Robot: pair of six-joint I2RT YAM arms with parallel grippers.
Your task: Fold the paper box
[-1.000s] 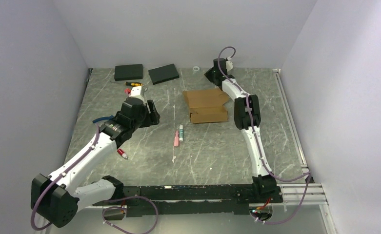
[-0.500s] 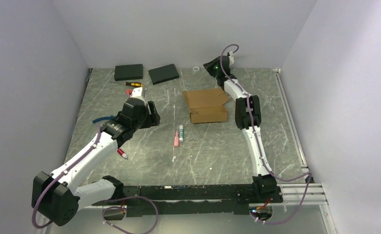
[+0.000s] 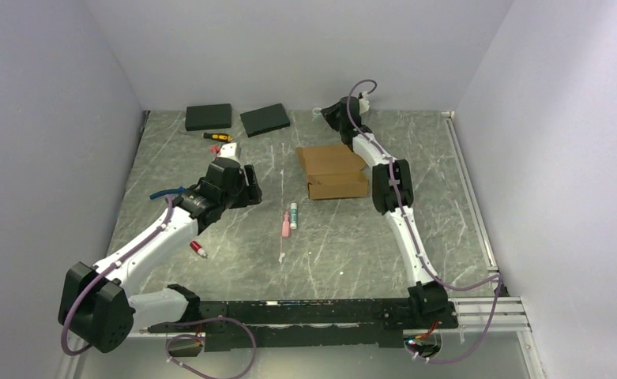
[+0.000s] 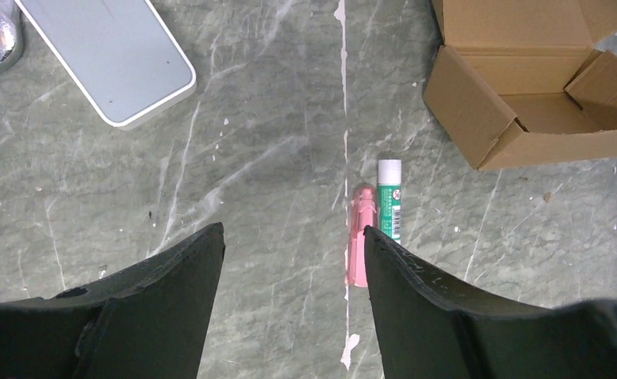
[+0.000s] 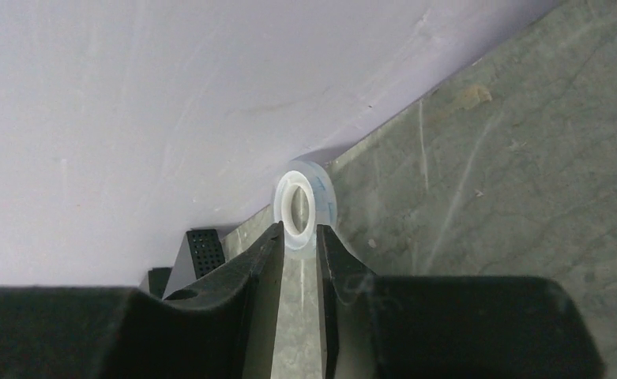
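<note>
Paper box [image 3: 332, 170] sits mid-table, long axis left-right, off to the right of the left gripper [image 4: 293, 230] (jaws spread, empty); right gripper [image 5: 299, 229] is beyond it, jaws barely parted at a tape roll [image 5: 325, 197], grip unclear.

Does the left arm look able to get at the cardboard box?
Probably yes. The left gripper is open, and only a pink marker and a green tube lie flat between it and the box; nothing tall blocks the way.
</note>
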